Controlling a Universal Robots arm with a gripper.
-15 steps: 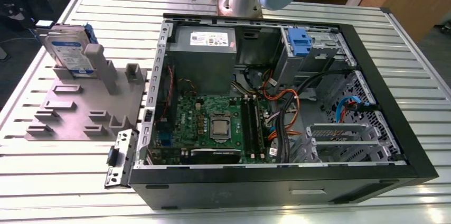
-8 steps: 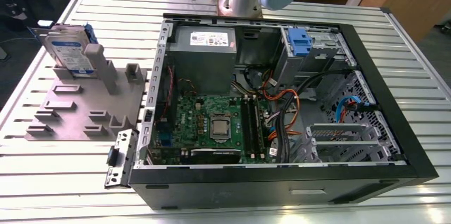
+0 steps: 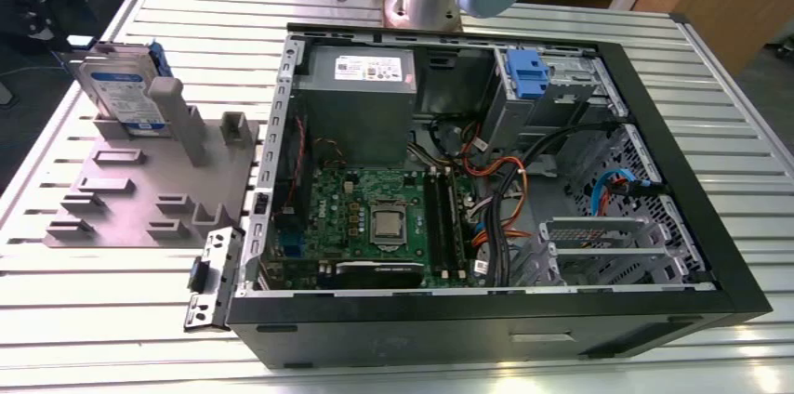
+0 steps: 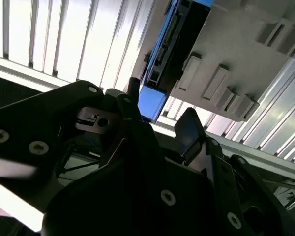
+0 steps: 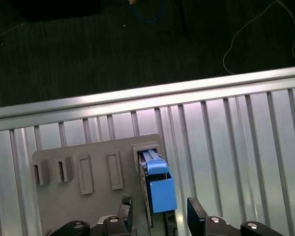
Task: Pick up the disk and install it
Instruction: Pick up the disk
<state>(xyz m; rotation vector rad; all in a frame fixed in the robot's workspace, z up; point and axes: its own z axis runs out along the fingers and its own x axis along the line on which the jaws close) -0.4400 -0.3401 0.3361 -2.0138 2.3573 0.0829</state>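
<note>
So the disk (image 3: pixel 118 87), one flat silver hard drive with a white-and-blue label and a blue plastic frame, stands on edge in a slot at one corner of the matte grey plastic holder plate (image 3: pixel 125 208). That plate is a single slab dotted with small raised blocks. The black gripper (image 5: pixel 161 209) hangs above the plate, clear of the disk. Its two fingers (image 5: pixel 192 214) are spread apart, lined up either side of the blue end. One open black metal computer case (image 3: pixel 496 320) sits just beside the plate, on the exterior view's right, and both rest on a ribbed aluminium table (image 3: pixel 99 320).
</note>
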